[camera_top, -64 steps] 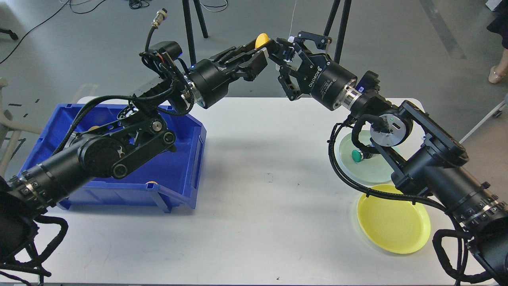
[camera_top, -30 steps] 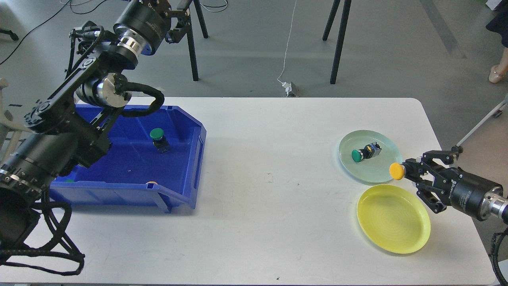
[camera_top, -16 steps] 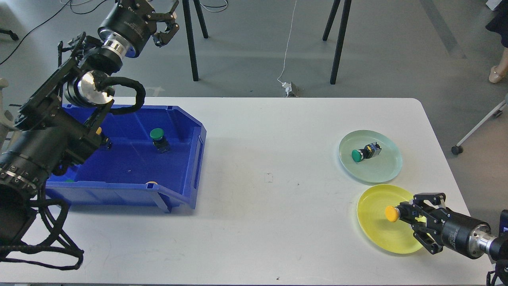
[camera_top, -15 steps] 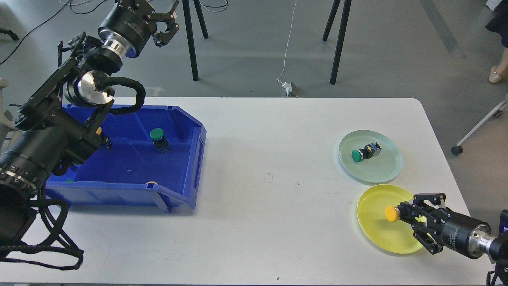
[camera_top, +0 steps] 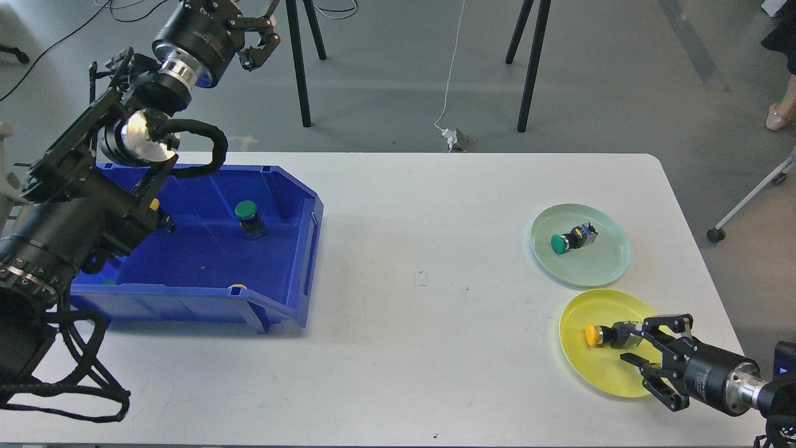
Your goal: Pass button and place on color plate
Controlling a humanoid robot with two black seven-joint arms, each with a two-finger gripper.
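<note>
A yellow-capped button [camera_top: 594, 335] lies on its side on the yellow plate [camera_top: 600, 370] at the table's front right. My right gripper [camera_top: 631, 341] is low over that plate with its fingers spread on either side of the button's dark body, open. A green-capped button [camera_top: 563, 242] lies on the pale green plate [camera_top: 612, 264] just behind. My left gripper [camera_top: 261, 28] is raised high beyond the table's back left, open and empty. Another green button [camera_top: 247, 214] stands in the blue bin [camera_top: 311, 249].
The blue bin sits on the left of the white table [camera_top: 423, 311], with my left arm over its left side. Small yellow parts show at the bin's front wall [camera_top: 236, 287] and by my left arm [camera_top: 153, 204]. Black stand legs [camera_top: 525, 74] rise behind the table.
My right gripper carried the yellow button from the handover point down to the yellow plate, lowered further and opened. The button now rests on the plate. My left arm withdrew up and left.
</note>
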